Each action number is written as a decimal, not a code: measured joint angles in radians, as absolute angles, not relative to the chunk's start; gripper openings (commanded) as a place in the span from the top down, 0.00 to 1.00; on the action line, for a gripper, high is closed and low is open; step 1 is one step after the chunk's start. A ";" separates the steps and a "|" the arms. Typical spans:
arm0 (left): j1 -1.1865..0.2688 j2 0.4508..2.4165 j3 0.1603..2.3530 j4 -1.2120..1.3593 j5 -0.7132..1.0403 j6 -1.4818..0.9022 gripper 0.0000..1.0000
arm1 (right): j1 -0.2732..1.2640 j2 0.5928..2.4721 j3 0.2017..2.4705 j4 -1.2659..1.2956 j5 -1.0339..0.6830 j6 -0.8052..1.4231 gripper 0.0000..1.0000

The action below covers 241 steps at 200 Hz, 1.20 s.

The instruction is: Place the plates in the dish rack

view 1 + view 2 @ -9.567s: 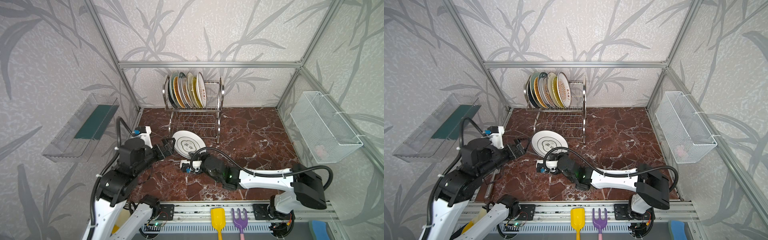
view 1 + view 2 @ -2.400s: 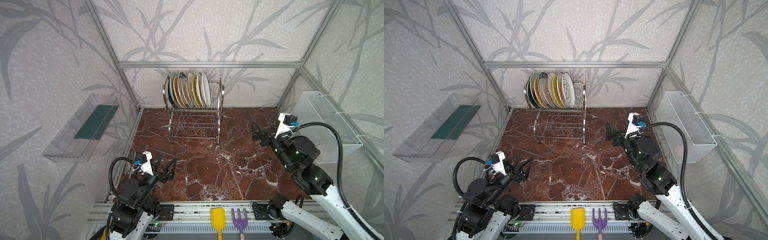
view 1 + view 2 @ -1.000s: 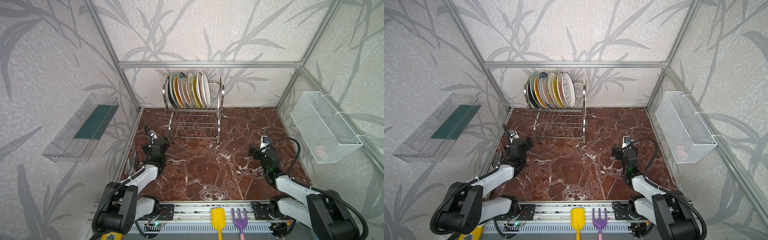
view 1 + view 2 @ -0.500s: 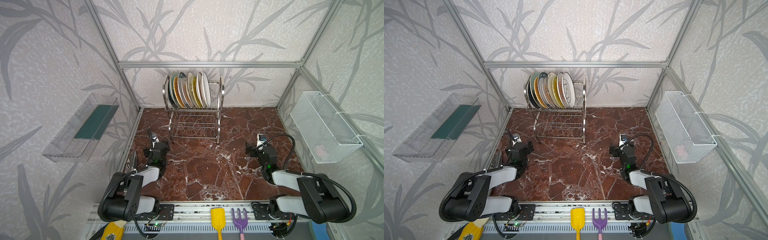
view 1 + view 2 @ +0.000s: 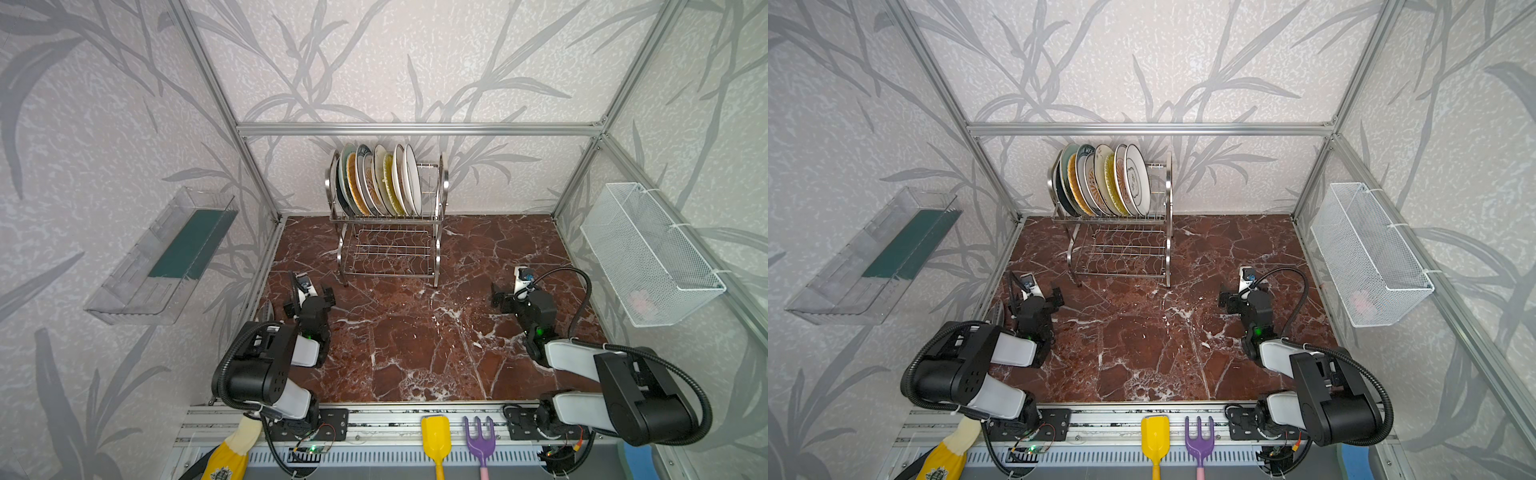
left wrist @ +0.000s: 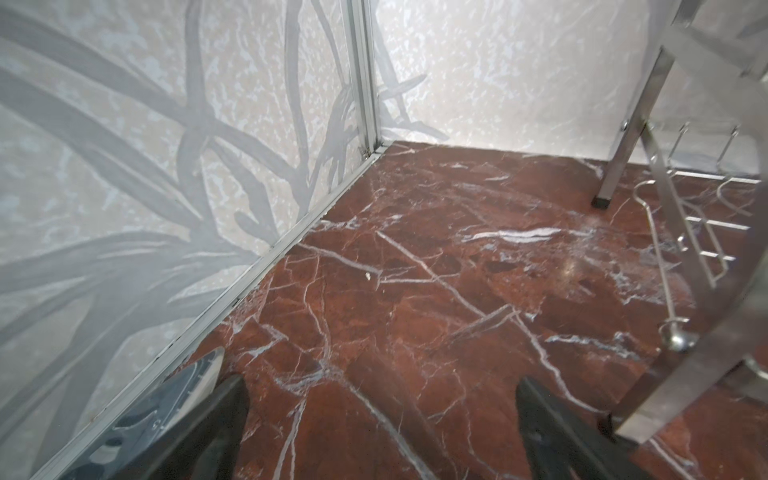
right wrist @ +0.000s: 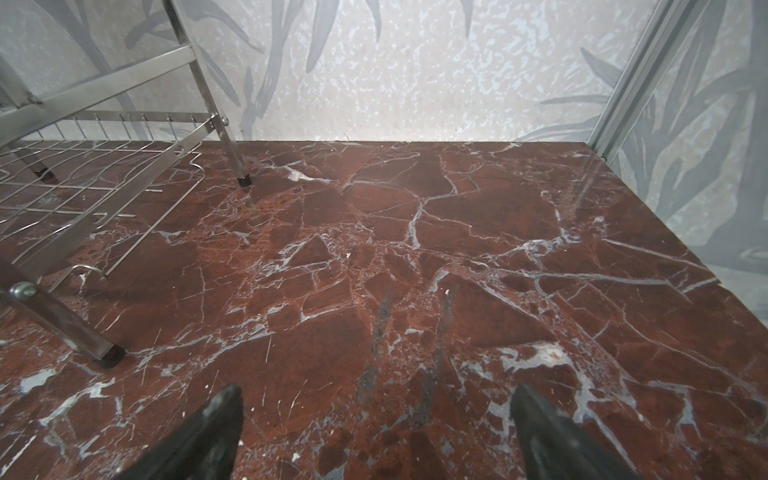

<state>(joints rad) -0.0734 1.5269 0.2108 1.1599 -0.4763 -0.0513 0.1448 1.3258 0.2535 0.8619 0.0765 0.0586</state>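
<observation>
1. The dish rack [image 5: 437, 257] stands at the back of the red marble table [image 5: 415, 332], close to the rear wall and about midway across.
2. The plates [image 5: 376, 180] stand on edge in a tight row in the rack's upper tier, leaning slightly. They fill its left and middle slots.
3. At the right end of the row is a white plate [image 5: 1136, 178] with a dark rim.
4. The left gripper [image 6: 380, 384] is low over the table on the left, near the rack's front left leg. Its jaws are spread wide, with only marble between them.
5. The right gripper [image 7: 376, 392] is low over the table on the right, well apart from the rack. Its jaws are also spread wide and hold nothing.
6. A clear tray [image 5: 166, 253] hangs on the left wall and a mesh basket [image 5: 648, 253] on the right wall.
7. A yellow spade [image 5: 435, 432] and a purple fork [image 5: 480, 436] sit at the front rail.
</observation>
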 measured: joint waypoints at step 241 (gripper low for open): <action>-0.006 1.569 0.343 1.002 -0.306 -0.064 0.01 | 0.104 1.578 0.271 1.015 0.057 -0.043 0.01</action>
<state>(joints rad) -0.0055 1.5688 0.3431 1.0016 -0.3058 -0.0639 0.1040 1.5780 0.2710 1.0149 0.0570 -0.0433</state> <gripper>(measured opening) 0.991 0.991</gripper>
